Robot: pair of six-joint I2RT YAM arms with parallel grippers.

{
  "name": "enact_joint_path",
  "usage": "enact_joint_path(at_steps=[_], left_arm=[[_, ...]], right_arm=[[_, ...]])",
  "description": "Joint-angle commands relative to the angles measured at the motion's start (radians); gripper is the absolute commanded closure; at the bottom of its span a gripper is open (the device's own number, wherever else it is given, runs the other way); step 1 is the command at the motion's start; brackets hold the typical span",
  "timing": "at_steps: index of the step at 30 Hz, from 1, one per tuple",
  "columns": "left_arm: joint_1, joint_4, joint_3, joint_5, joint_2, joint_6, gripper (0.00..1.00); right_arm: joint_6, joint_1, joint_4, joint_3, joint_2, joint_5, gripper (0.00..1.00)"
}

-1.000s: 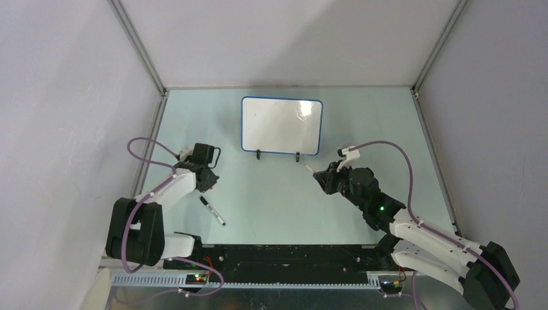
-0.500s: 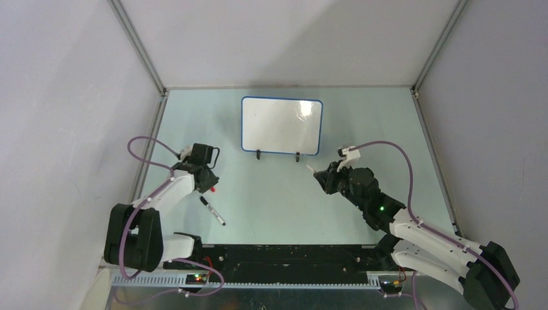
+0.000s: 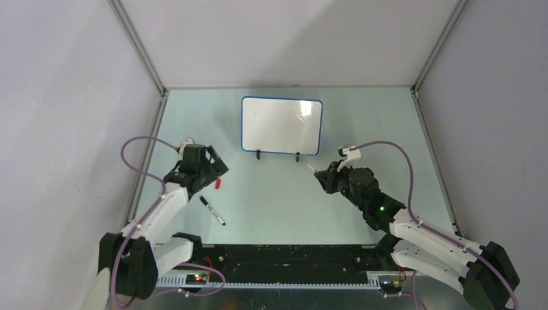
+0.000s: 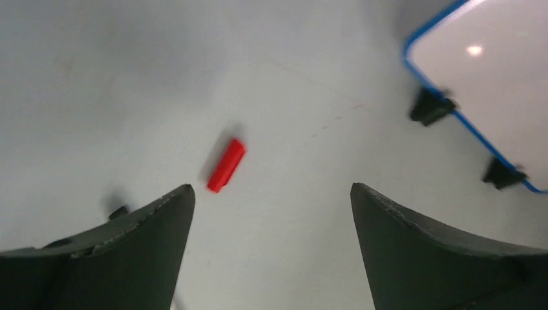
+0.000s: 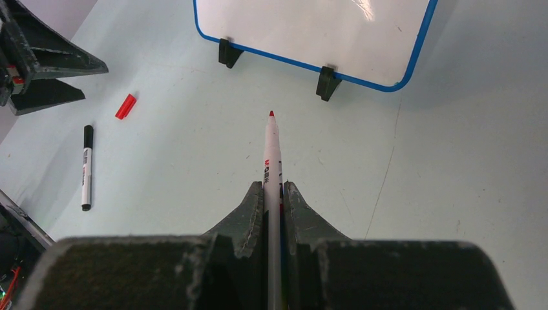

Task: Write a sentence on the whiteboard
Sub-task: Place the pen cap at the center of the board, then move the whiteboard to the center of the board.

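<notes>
Red marker (image 5: 272, 152), uncapped for writing, is clenched in the right gripper (image 5: 273, 186) with its tip aimed at the blank whiteboard (image 3: 282, 126) at the far middle, while its cap (image 4: 226, 165) is seen near the wide-open, empty left gripper (image 4: 271, 187).

Print on the red marker (image 5: 272, 161) and black marker (image 5: 85, 171) is unreadable.

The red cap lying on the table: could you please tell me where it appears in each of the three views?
Top external: the red cap lies left of centre, just above the black marker.
Left wrist: left of centre, just beyond the open jaws.
Right wrist: upper left, above the black marker.
Shared landmark: the whiteboard, whose black clip feet show in all three views.
</notes>
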Motion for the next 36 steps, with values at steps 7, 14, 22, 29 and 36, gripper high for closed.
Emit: enact_joint_path(at_steps=[7,14,22,29,36], left_arm=[[-0.016,0.737,-0.272,0.178,-0.273,0.138,0.01],[-0.004,0.796,-0.221,0.142,-0.229,0.354,0.01],[0.144,0.871,-0.043,0.394,0.051,0.310,0.01],[0.181,0.820,0.122,0.542,0.260,0.301,0.01],[0.235,0.992,0.104,0.635,0.325,0.323,0.01]], right_arm=[[-0.005,0.002,0.038,-0.020,-0.045,0.032,1.00],[0.005,0.000,0.047,-0.023,-0.040,0.009,1.00],[0.018,-0.001,0.052,-0.029,-0.042,-0.024,1.00],[0.027,-0.005,0.071,-0.051,-0.040,-0.031,1.00],[0.032,-0.009,0.095,-0.053,-0.005,-0.037,1.00]])
